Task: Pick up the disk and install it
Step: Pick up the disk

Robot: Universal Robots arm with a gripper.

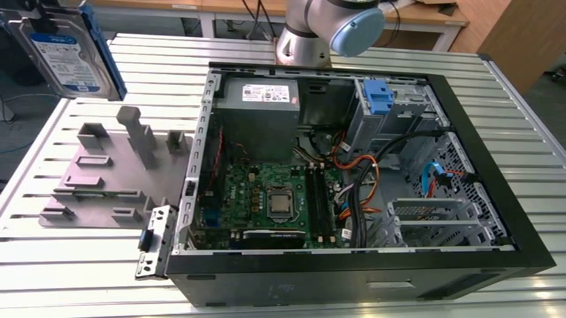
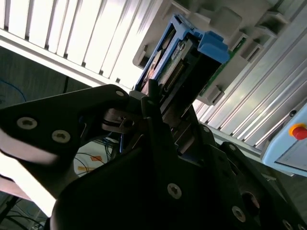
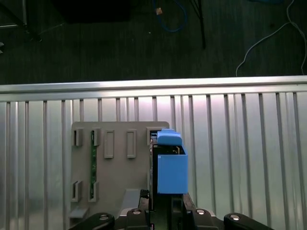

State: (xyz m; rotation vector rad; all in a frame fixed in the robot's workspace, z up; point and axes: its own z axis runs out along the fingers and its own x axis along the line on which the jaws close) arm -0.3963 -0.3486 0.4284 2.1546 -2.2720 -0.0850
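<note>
The gripper [image 2: 146, 103] is being shown clamped on the disk [image 2: 180, 57]. The drive's near end is being squeezed between the black fingers [image 2: 96, 112], and its blue caddy frame is projecting beyond them. In the first wrist view the disk is being seen edge-on, standing out from the gripper over the grey fixture plate [image 3: 110, 163]. That plate is lying flat on the slatted metal table [image 3: 249, 143].

In the exterior view the disk is being held in the air at the upper left. It is tilted, with its white-and-blue label facing the camera, and it is clear of the fixture plate's upright posts and of the table. To the exterior view's right of the plate, the open computer case [image 1: 354, 281] is lying on its side, well apart from the disk. Inside it, the green motherboard [image 1: 256, 192] is being exposed. The grey power-supply box [image 1: 265, 96] is being shown at the far end, with a bare blue bracket [image 1: 378, 99] seated in the drive bay beside it. The robot arm [image 1: 327, 26] is rising behind the case.
</note>
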